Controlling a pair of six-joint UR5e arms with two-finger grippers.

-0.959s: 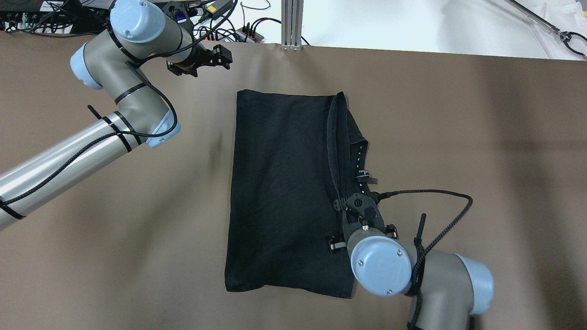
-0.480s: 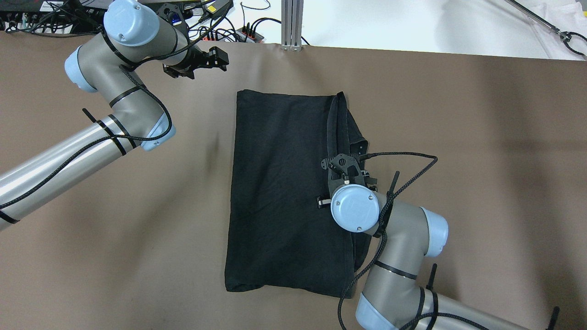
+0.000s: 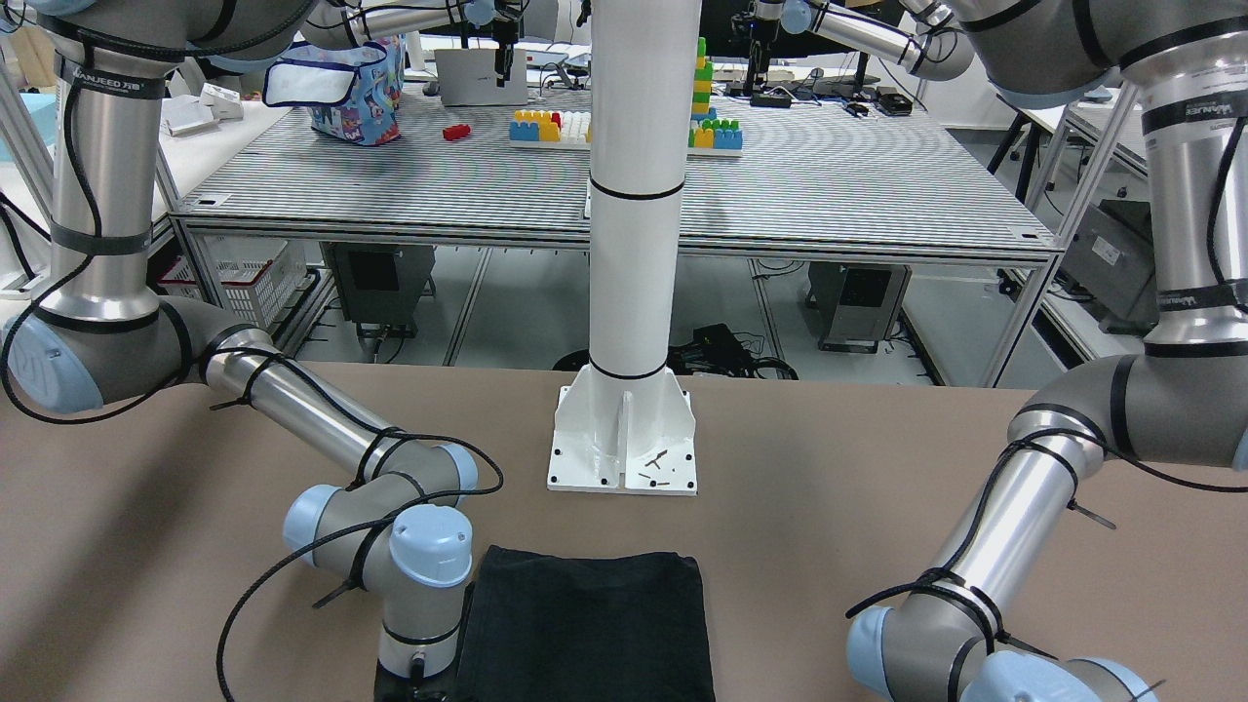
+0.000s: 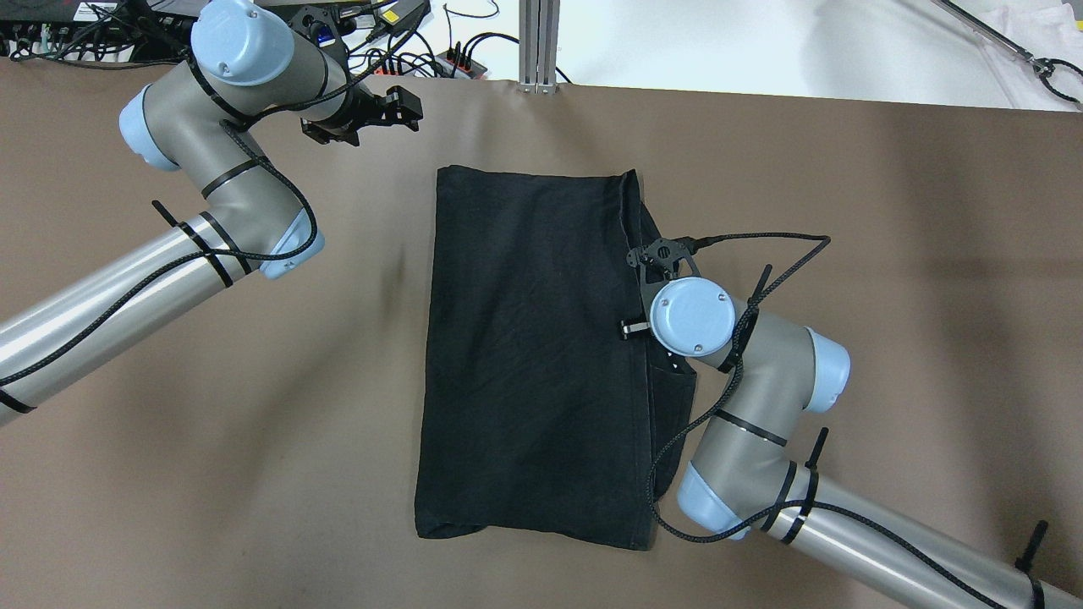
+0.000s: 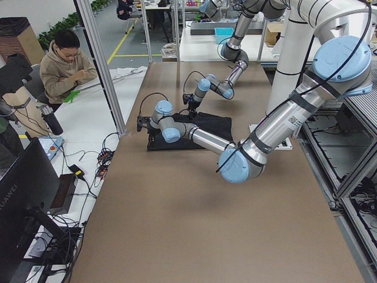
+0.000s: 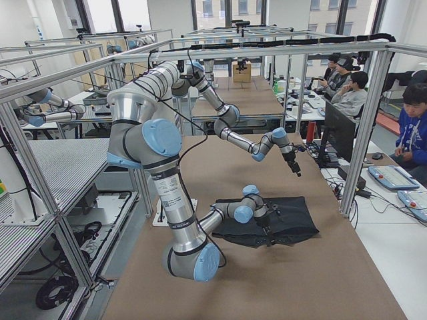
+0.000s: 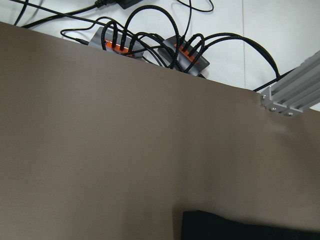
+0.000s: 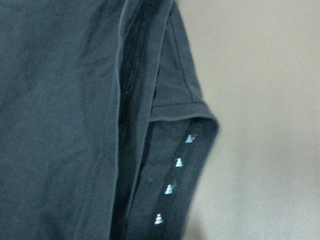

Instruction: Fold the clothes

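The black garment (image 4: 525, 355) lies flat on the brown table, folded into an upright rectangle with a doubled seam along its right side. It also shows in the front view (image 3: 585, 624). My right wrist (image 4: 692, 315) hangs over that right edge and hides its gripper, so I cannot tell its state. The right wrist view shows the folded edge (image 8: 135, 100), a small flap and a dark band with white marks (image 8: 172, 175). My left gripper (image 4: 410, 108) is off the cloth near the far left corner, empty, its jaws looking apart.
The white pillar's base plate (image 3: 624, 439) stands behind the garment on the robot's side. Power strips and cables (image 7: 150, 47) lie past the table's far edge, next to an aluminium post (image 4: 539, 42). An operator (image 5: 68, 65) sits beside the table.
My right wrist has moved along the garment's right edge from the near end toward the far end. The left arm drew back slightly, then stayed still. The garment has kept its shape.
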